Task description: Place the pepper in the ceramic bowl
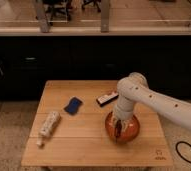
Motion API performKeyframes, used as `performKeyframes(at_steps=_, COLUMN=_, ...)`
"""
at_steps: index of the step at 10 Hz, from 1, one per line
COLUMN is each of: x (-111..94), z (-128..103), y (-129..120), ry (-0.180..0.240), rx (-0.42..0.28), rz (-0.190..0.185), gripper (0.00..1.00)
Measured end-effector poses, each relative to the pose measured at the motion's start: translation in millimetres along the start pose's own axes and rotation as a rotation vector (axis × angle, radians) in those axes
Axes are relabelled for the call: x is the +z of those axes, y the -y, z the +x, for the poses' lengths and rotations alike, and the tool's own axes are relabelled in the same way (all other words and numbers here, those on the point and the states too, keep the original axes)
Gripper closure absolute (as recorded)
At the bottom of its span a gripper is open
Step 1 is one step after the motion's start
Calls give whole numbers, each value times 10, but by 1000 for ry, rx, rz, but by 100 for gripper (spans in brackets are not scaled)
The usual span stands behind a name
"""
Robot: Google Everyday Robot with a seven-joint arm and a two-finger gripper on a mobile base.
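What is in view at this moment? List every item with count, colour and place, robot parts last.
ceramic bowl: one, glossy orange-red, on the table's right front part, under the gripper.
pepper: one, dark red, a small elongated shape at the gripper's tip, over the bowl's inside; whether it rests in the bowl cannot be told.
blue object: one, flat, dark blue, table centre-left.
white bottle: one, whitish, lying on its side near the left edge.
dark and white bar: one, lying flat at the table's back centre.
table: one, light wood.
cable: one, black, on the floor at right.
arm: one, white, entering from the right.
gripper: one, pointing down into the bowl.
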Motion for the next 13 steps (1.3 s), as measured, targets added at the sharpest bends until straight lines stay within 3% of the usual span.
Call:
performKeyframes(at_steps=5, x=17, z=-5, y=14, ry=3, rx=-5, rz=-12, gripper=26)
performKeyframes(at_steps=6, x=17, z=-1, y=13, ry=2, rx=-4, rz=-12, gripper=22)
performKeyframes(at_steps=13, x=5, z=54, y=-18, ry=-3, rx=0, rz=-2, gripper=20)
